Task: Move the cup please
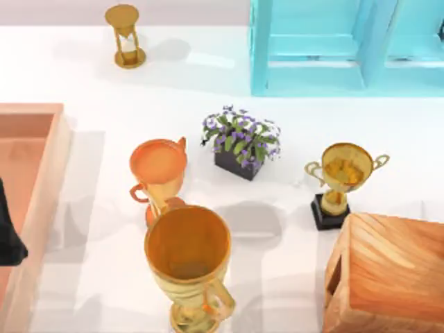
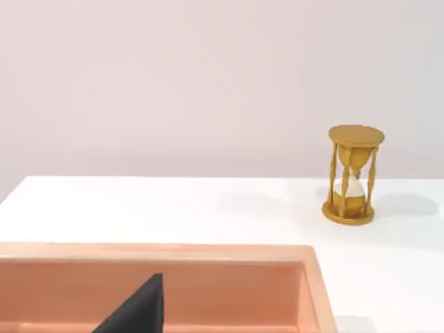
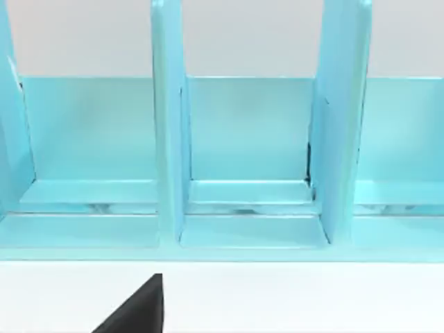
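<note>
Cups, three in all, trophy-shaped and upright on the white table (image 1: 104, 83); cannot tell which one is meant. Orange cup (image 1: 158, 165) left of centre: glossy, round open bowl, curled handle on the side, foot partly hidden behind the large golden cup (image 1: 187, 260). That one at the near edge, with a wide deep bowl, slim stem and looped handle. Small golden cup (image 1: 343, 170) right of centre: two handles, black square base, just beside a corner of the wooden box (image 1: 395, 274). Between orange and small golden cups, a dark pot of purple flowers (image 1: 241, 141). Golden hourglass (image 1: 125, 36) far back on the left, blue shelf (image 1: 326, 48) far back on the right. Left gripper (image 2: 139, 312) over the peach tray (image 1: 41, 201) at the left edge, well apart from every cup; grip cannot be told. Right gripper (image 3: 139, 309) facing the shelf compartments; grip likewise cannot be told.
</note>
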`<state>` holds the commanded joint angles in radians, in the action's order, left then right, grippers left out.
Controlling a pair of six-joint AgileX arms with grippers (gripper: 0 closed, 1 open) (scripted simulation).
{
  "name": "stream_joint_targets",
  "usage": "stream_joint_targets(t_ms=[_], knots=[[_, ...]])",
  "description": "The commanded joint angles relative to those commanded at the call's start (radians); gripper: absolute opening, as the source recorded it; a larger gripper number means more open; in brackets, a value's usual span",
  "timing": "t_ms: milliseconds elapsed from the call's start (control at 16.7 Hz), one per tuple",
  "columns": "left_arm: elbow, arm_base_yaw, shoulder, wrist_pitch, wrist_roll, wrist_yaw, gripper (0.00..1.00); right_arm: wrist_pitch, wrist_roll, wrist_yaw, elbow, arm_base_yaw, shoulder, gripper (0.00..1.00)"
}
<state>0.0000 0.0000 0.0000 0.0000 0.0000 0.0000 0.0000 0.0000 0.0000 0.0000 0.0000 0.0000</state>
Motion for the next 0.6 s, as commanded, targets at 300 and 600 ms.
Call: stream_joint_targets(t_ms=[300,600], knots=[[0.000,0.000,0.000,0.000,0.000,0.000,1.00,-0.061,-0.005,0.000,0.063,-0.005,0.065,1.00],[0.000,0.000,0.000,0.000,0.000,0.000,1.00,-0.331,-0.024,-0.001,0.343,-0.022,0.381,1.00]])
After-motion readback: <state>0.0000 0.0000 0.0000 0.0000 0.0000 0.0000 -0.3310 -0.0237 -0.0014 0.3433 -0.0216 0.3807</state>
